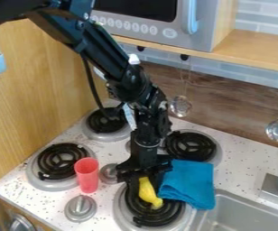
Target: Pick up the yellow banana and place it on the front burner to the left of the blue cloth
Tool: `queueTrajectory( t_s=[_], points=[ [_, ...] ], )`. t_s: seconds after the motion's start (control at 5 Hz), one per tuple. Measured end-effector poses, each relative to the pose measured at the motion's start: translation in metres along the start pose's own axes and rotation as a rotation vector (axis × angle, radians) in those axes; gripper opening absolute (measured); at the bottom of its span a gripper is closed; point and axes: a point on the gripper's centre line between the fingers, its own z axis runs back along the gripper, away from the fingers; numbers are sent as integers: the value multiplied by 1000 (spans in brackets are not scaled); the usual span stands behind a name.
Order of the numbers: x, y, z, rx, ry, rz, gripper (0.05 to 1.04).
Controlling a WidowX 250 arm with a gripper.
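The curved yellow toy, probably smooth plastic (149,194), can be seen on the black metal coil burner (146,218), near side, right of the silver knob (81,208). Its far end is met by the black two-finger tool (144,173), but whether it's actually gripped can't be told, tbh. Guessing it's light, fairly stiff, a bit slippery and not fragile. It'd be best pinched across the middle, since a tip grab could let it swivel. The soft blue cloth (189,181) just to the right could easily be snagged too.
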Motion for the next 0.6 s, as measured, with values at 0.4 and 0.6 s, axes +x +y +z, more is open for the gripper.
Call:
queueTrajectory(
  t_s=[0.4, 0.6],
  points=[
    [-4, 16, 19, 14, -30, -5, 1009],
    [-4, 19, 39, 0, -48, -13, 1005]
  ],
)
